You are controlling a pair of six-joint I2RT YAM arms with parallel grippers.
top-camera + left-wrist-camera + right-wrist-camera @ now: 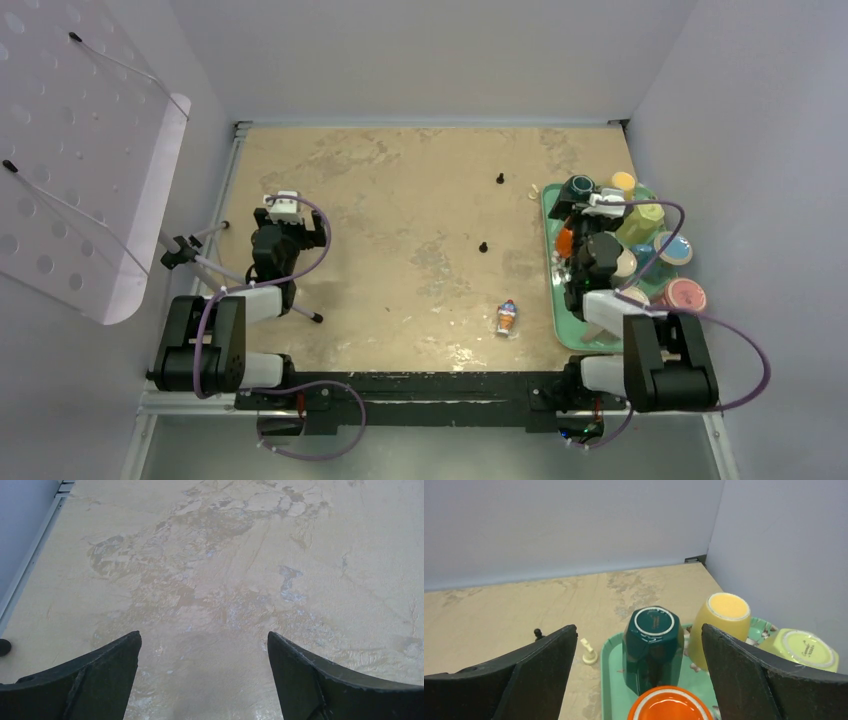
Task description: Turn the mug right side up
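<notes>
Right tool: inverted mug dead ahead

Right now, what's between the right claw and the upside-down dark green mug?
Right wrist view: an orange cup sits just before the dark green mug, nearer the right gripper.

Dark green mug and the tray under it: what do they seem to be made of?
The dark green mug looks like glazed ceramic: glossy faceted sides and a pale, seemingly unglazed ring on its upturned base. The tray looks like plastic, perhaps melamine: flat mint green, duller sheen, thin raised rim. Neither is certain from looks alone.
</notes>
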